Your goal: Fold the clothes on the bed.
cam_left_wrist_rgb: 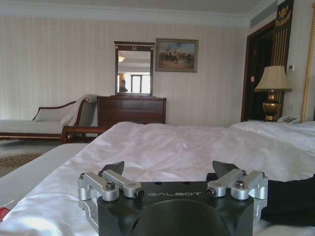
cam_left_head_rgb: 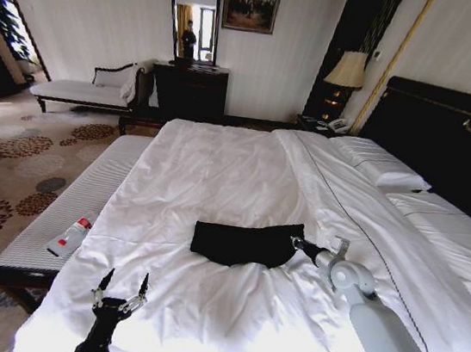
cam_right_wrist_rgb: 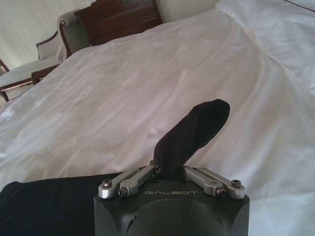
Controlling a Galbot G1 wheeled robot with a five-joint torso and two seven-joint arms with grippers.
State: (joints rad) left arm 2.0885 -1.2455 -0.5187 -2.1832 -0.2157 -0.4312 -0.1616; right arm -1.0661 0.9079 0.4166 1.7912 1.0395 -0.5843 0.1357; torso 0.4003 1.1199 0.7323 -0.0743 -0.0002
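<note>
Risk, principal: the right tool (cam_left_head_rgb: 297, 241), at the right-hand end of the black T-shirt (cam_left_head_rgb: 240, 242), has its fingers pinched together on a narrow fold of the cloth; in the right wrist view that fold (cam_right_wrist_rgb: 189, 140) rises from between the fingers as a limp tongue, so the hold looks shallow and a quick pull could let it slip out. Risk, secondary: the cloth is soft and already layered, so dragging one end across may bunch it or skew the fold instead of laying it flat; the white duvet (cam_left_head_rgb: 218, 174) beneath is loose and wrinkled and could be nipped or dragged along with it. Risk, tertiary: the left tool (cam_left_head_rgb: 124, 287), fingers spread apart and clamped on nothing, is held level near the foot of the bed (cam_left_head_rgb: 449, 135), well apart from the shirt, so the far end has no anchor. Item: one black T-shirt, partly folded into a wide, short band with a curved lower edge, lying across the middle of the bed towards its foot; lettering not visible; matte, creased, small against the bedding.
</note>
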